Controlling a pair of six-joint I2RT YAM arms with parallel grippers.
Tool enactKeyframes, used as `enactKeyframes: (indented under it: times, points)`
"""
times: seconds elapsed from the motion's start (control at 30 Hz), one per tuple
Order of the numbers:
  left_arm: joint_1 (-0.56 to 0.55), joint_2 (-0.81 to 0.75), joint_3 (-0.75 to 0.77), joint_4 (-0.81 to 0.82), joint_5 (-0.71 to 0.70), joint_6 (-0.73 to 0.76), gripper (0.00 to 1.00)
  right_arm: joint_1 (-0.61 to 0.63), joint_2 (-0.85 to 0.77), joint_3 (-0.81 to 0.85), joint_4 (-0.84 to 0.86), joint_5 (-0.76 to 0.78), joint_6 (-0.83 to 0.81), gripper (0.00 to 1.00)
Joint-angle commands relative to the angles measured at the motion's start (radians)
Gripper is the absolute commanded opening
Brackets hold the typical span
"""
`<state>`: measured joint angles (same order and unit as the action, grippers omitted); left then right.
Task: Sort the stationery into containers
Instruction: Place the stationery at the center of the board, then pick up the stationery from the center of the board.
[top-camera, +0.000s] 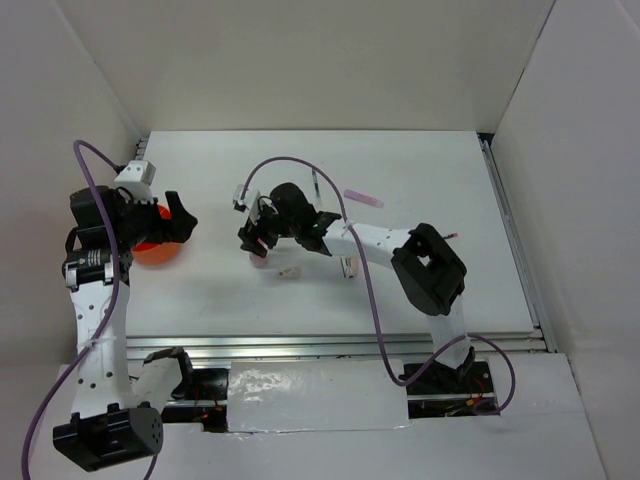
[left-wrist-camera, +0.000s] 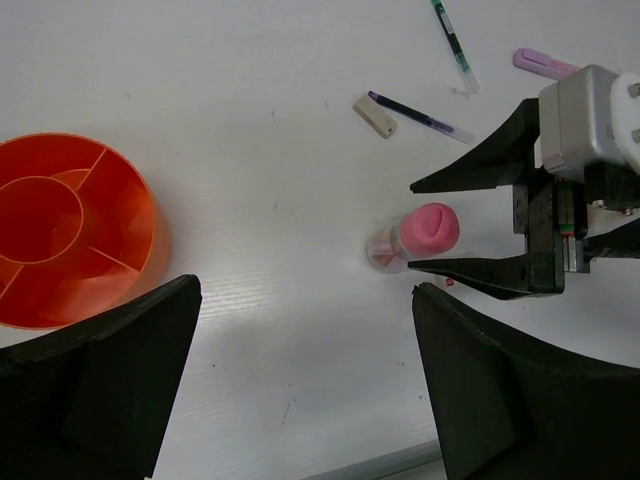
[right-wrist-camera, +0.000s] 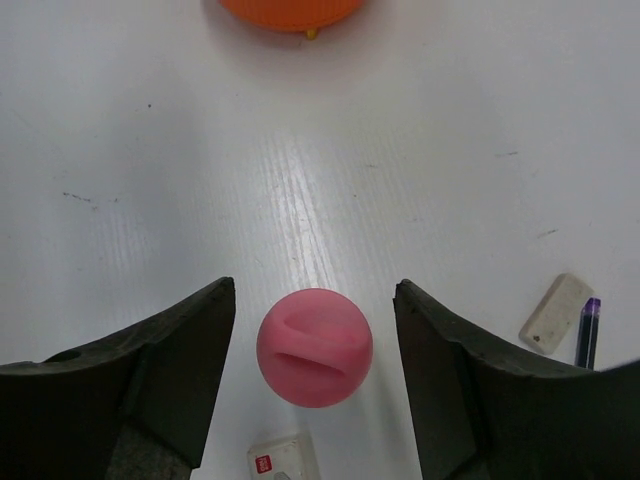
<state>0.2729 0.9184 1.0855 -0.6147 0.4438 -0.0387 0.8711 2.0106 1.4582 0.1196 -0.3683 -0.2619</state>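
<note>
My right end effector (right-wrist-camera: 310, 300) is spread wide, with one finger on either side of the pink cylinder (right-wrist-camera: 315, 347). The cylinder stands upright on the bench (right-wrist-camera: 300, 150), near its middle. A strip of bare bench shows between each finger and the cylinder, so I have hold of nothing. A small white block (right-wrist-camera: 285, 455) with a red label lies just beside the cylinder, on the side toward my wrist. A white eraser (left-wrist-camera: 375, 115) lies farther out with a dark blue pen (left-wrist-camera: 420, 117) just beside it, and a green pen (left-wrist-camera: 455, 45) and a lilac pen (left-wrist-camera: 545, 64) lie beyond those. My left end effector (left-wrist-camera: 305, 290) is also spread wide and carries nothing. It hangs above the bench beside the orange tub (left-wrist-camera: 150, 240), which sits at the left of the bench, well apart from the pink cylinder. The tub has a round centre cup and a divided outer ring.
</note>
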Motion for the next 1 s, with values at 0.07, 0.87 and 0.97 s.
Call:
enactKeyframes:
  times: [0.07, 0.87, 0.97]
  points:
    - [0.003, 0.011, 0.007, 0.021, 0.026, 0.028, 0.99, -0.004, -0.099, 0.005, 0.063, 0.012, 0.029, 0.73]
    - [-0.485, 0.436, 0.065, 0.007, -0.117, 0.178, 0.99, -0.699, -0.760, -0.360, -0.281, -0.149, 0.231, 0.78]
    - [-0.524, 0.482, 0.068, 0.029, -0.184, 0.158, 0.99, -0.728, -0.794, -0.400, -0.271, -0.164, 0.251, 0.78]
